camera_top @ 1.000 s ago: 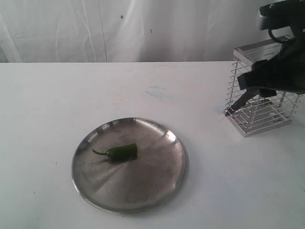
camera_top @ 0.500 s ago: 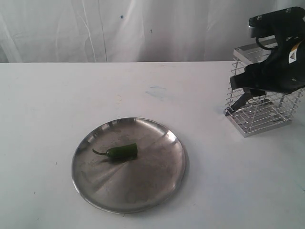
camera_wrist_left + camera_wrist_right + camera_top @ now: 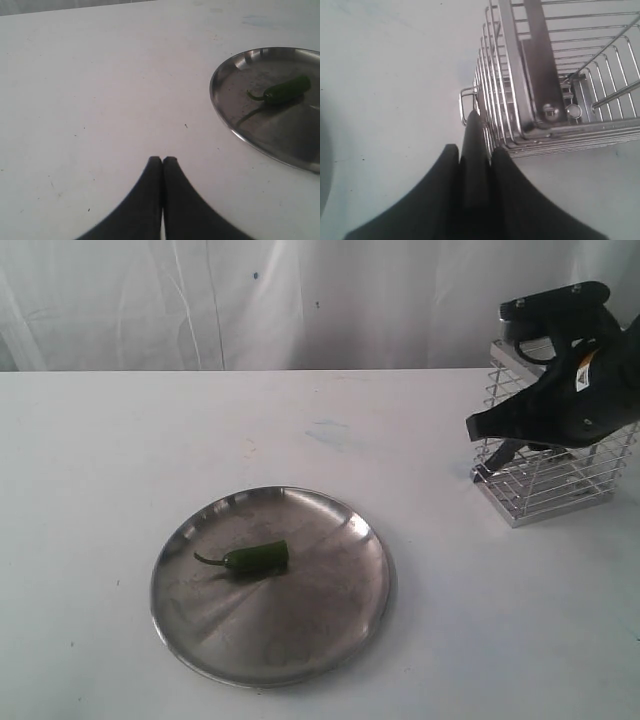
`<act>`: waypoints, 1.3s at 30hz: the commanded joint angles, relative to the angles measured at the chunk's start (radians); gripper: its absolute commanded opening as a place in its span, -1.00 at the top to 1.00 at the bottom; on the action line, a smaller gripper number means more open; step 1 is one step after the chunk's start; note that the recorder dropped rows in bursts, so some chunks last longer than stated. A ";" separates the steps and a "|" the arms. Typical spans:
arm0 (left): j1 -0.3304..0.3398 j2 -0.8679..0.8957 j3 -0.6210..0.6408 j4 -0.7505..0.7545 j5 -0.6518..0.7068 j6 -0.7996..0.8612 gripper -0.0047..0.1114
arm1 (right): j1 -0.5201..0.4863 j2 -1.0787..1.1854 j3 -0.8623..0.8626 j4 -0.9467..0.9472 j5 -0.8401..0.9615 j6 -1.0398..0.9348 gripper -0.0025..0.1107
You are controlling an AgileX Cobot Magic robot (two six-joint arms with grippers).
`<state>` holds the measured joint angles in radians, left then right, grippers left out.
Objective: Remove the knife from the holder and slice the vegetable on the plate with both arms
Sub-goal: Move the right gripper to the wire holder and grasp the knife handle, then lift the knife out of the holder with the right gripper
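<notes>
We can read no text, brand, number or sign in any of these views. The only label we find is a small yellow and white sticker (image 3: 583, 381) on the black robot arm with thick round joints (image 3: 560, 415) at the right of the exterior view. Its print is too small and blurred for us to make out.

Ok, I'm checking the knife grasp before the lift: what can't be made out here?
1. The knife: the right wrist view shows only a dark strip between the fingers of the right gripper; handle or blade is unclear.
2. The holder: in the exterior view, the right arm covers its top and inside.
3. The plate: in the left wrist view, cut off by the frame edge.
4. The left gripper: outside the exterior view.
</notes>
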<state>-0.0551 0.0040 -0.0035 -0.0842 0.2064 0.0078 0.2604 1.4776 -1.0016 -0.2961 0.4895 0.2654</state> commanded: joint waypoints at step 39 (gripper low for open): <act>-0.007 -0.004 0.004 -0.004 0.004 0.001 0.92 | 0.001 -0.728 0.082 0.649 0.371 -0.375 0.96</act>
<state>-0.0551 0.0040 -0.0035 -0.0842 0.2064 0.0078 0.2604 0.8050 -0.9674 0.2673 0.8622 -0.0688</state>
